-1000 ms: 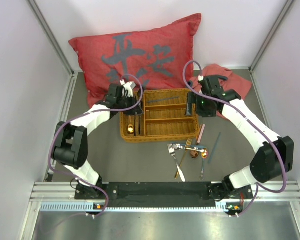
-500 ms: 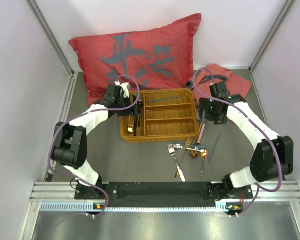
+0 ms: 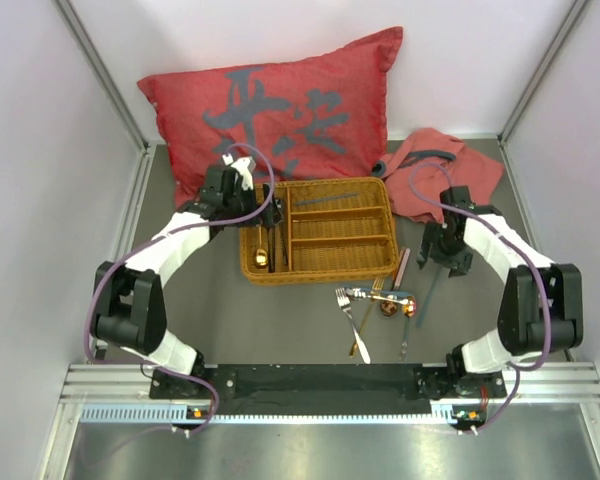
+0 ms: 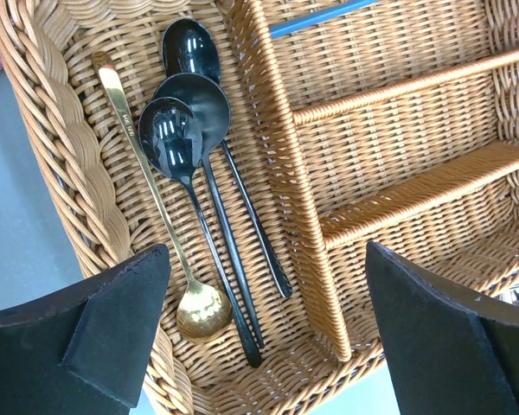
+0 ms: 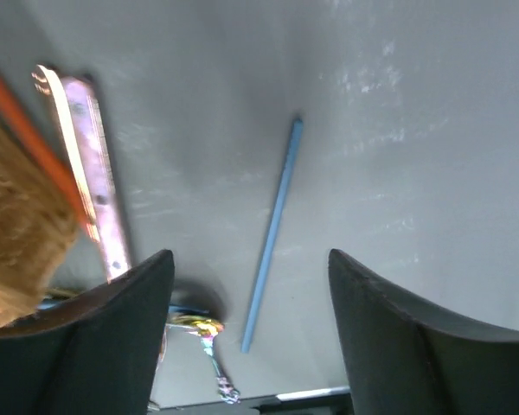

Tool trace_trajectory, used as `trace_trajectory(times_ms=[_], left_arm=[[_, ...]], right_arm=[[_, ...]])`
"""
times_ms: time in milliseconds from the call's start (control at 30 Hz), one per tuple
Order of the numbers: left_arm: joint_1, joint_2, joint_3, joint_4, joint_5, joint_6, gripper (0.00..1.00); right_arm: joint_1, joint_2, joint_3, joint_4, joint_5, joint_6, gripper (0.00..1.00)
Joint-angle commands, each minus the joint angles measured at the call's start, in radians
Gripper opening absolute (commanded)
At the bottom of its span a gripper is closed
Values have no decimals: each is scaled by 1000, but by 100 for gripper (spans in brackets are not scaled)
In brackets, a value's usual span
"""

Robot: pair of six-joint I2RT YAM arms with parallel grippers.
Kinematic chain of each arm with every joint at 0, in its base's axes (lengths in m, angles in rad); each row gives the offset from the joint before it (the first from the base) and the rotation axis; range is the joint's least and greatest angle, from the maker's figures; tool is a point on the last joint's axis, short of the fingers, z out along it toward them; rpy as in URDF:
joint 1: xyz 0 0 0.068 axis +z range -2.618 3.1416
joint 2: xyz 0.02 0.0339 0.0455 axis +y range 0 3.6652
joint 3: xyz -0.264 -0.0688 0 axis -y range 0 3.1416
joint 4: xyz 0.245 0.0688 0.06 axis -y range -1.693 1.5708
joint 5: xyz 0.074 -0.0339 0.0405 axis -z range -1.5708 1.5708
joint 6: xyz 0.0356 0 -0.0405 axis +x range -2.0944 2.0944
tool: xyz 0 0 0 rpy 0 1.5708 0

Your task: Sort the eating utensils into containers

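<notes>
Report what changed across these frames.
The right gripper swung from the right end of the wicker tray out over the blue chopstick on the table. The left gripper opened above the spoons in the long compartment. Tray, loose utensil pile and cushion stayed put.

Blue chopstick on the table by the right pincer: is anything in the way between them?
Nothing visible is. The blue chopstick lies by itself on the grey table, framed between the fingers of the open right pincer. The pink knife lies off to one side, not touching it.
</notes>
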Motion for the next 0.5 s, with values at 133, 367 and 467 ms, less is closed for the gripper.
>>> trace_trajectory(times_ms=[133,367,467], left_arm=[[4,-65,19,8,29,13,98],[4,-94,5,3,26,12,98],[4,-111,-6,17,23,-1,98]], right_arm=[[-7,104,-49,61,7,4,41],[-28,178,-80,98,-11,-11,26],[-43,199,-95,134,-66,-30,3]])
